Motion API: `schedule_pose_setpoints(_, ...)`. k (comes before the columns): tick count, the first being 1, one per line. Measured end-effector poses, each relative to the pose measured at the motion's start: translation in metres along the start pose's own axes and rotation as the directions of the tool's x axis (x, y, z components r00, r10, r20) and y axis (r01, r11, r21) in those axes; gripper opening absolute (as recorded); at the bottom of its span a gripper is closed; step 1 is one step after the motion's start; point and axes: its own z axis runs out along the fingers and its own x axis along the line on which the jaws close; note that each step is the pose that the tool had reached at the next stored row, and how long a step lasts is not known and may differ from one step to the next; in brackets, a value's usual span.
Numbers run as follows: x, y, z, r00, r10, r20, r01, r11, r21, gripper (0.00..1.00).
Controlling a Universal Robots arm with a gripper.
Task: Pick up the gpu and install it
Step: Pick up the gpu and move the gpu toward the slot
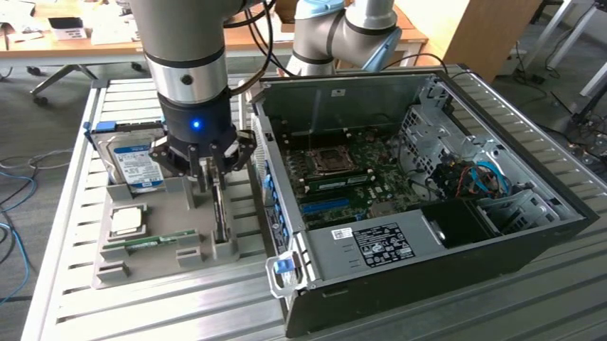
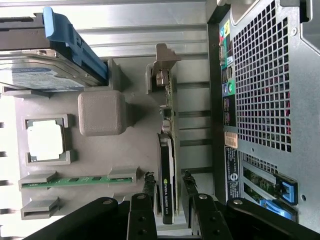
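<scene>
My tool (image 1: 210, 192) (image 2: 167, 176) hangs over the grey tray (image 1: 152, 273) (image 2: 135, 150) on the slatted tabletop (image 1: 142, 316). It is partly spread and grips nothing. One finger (image 2: 142, 200) stands on each side of the gpu (image 1: 221, 224) (image 2: 166, 160), with a sliver of gap on both sides.

The gpu stands on edge in its tray slot, just beside the open case (image 1: 427, 213) (image 2: 260, 90). Its silver bracket (image 2: 165, 60) is at the end away from my fingers. The black cooler carries a small green logo and white lettering (it looks like "QUADRO", though I would not swear to it).

The drive (image 1: 133, 167) (image 2: 40, 75) is propped at the tray's far end. It has a blue and white label whose print is too fine for me to read, and a blue rail (image 2: 70, 40) along one edge. Nearer the middle of the tray sit the cpu (image 1: 128, 220) (image 2: 46, 141), flat in its pocket, and a RAM stick (image 1: 152, 240) (image 2: 75, 181), on edge.

The case lies on its side at the exterior view's right with the board (image 1: 351, 177) exposed. A black and white sticker (image 1: 379, 245) sits on the power supply, its text illegible. In the wrist view the case's rear panel has coloured ports and a strip of stickers (image 2: 232, 170), equally unreadable, plus a blue latch (image 2: 285, 190).
</scene>
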Motion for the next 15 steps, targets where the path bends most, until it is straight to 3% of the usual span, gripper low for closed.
schedule_pose_setpoints(6, 0.0000, 0.0000, 0.0001, 1.0000, 0.000, 0.0002, 0.000, 1.0000, -0.0001, 0.36)
schedule_pose_setpoints(7, 0.0000, 0.0000, 0.0001, 1.0000, 0.000, 0.0001, 0.000, 1.0000, -0.0001, 0.43)
schedule_pose_setpoints(9, -0.0001, 0.0000, 0.0007, 1.0000, 0.000, 0.0004, 0.000, 1.0000, -0.0004, 0.43)
schedule_pose_setpoints(15, 0.0001, -0.0004, 0.0097, 1.0000, 0.000, 0.0001, 0.000, 1.0000, -0.0001, 0.43)
